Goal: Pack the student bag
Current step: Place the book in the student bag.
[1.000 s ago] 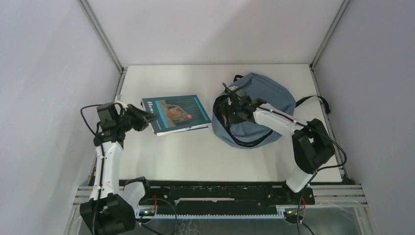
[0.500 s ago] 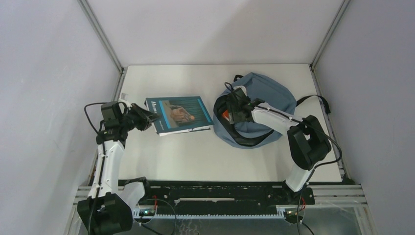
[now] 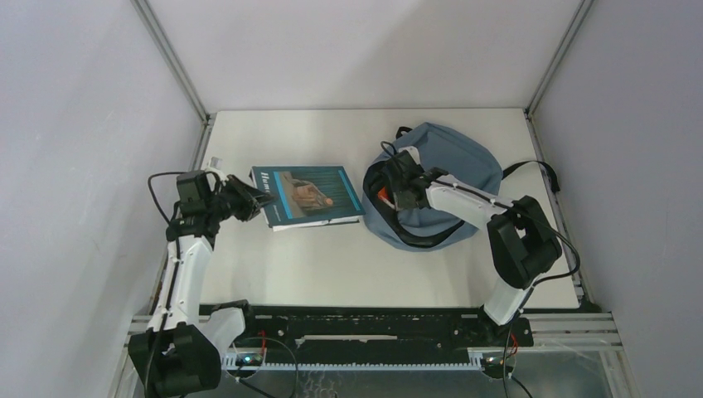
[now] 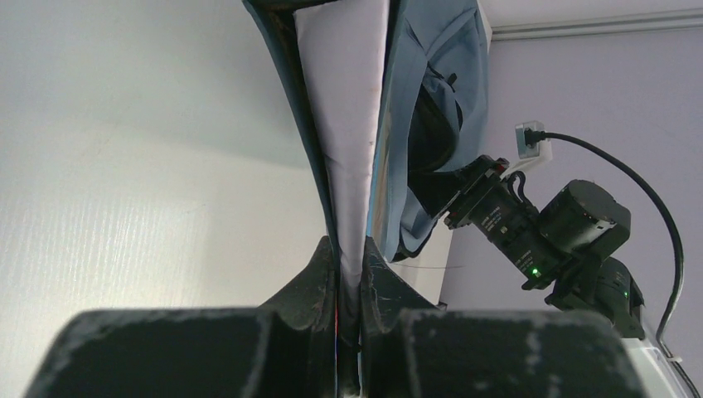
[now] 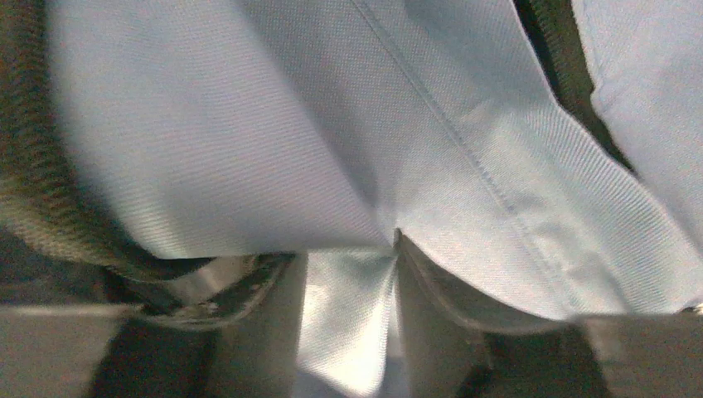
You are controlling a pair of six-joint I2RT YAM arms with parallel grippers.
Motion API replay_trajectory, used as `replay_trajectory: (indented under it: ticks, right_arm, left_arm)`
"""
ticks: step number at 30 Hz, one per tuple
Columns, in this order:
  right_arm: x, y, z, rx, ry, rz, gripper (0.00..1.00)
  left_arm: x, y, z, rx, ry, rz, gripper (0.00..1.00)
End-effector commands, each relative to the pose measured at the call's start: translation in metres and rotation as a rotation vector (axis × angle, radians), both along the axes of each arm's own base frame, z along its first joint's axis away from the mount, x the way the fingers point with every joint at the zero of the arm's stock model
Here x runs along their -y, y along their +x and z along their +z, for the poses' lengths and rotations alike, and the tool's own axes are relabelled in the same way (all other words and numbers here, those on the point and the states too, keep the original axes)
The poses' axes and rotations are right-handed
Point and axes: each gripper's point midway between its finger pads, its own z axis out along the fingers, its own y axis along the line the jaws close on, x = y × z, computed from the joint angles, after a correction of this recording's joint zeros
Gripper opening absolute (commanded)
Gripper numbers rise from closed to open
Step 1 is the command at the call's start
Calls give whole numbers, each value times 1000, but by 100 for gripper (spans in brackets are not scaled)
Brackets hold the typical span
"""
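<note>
The student bag (image 3: 452, 157), grey-blue with black straps, lies at the back right with its mouth gaping toward the left. A teal-covered book (image 3: 311, 192) is held above the table to its left. My left gripper (image 3: 253, 201) is shut on the book's near-left edge; in the left wrist view the fingers (image 4: 348, 249) pinch the book (image 4: 344, 124) edge-on. My right gripper (image 3: 396, 184) sits at the bag's open rim. In the right wrist view its fingers (image 5: 344, 257) are closing on a fold of the bag's fabric (image 5: 249, 124) between them.
Something orange (image 3: 383, 196) shows inside the bag's mouth. A black strap (image 3: 530, 170) trails off the bag toward the right wall. Metal frame posts rise at both back corners. The right arm (image 4: 539, 224) shows beyond the book in the left wrist view.
My left gripper has shifted right, carrying the book toward the bag. The right gripper has settled at the bag's rim and its jaws have narrowed on the fabric.
</note>
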Motion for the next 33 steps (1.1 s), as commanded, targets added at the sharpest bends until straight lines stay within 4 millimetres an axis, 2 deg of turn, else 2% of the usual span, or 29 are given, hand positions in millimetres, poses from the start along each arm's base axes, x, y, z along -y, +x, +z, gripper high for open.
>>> replay_trajectory:
  ticks: [1,3,4,9,14,19,25,33]
  right_arm:
    - [-9,5,0,6,75,-10,35]
    - [-8,6,7,10,108,-15,5]
    - [-7,7,12,16,124,-19,0]
    - [-8,10,61,88,270,5,0]
    - [-22,7,122,178,468,58,0]
    - [-41,5,169,214,680,80,0]
    - [-70,7,194,210,864,69,0]
    - [-96,14,205,236,958,19,0]
  left_arm:
    - [4,10,34,119,11,-19,0]
    - [6,9,37,128,19,-33,0]
    - [8,8,38,132,23,-44,0]
    - [28,1,49,171,10,-141,0]
    - [44,1,66,228,-52,-192,0]
    - [59,5,72,244,-110,-220,0]
    - [75,14,50,161,-166,-216,0]
    - [88,25,33,102,-193,-116,0]
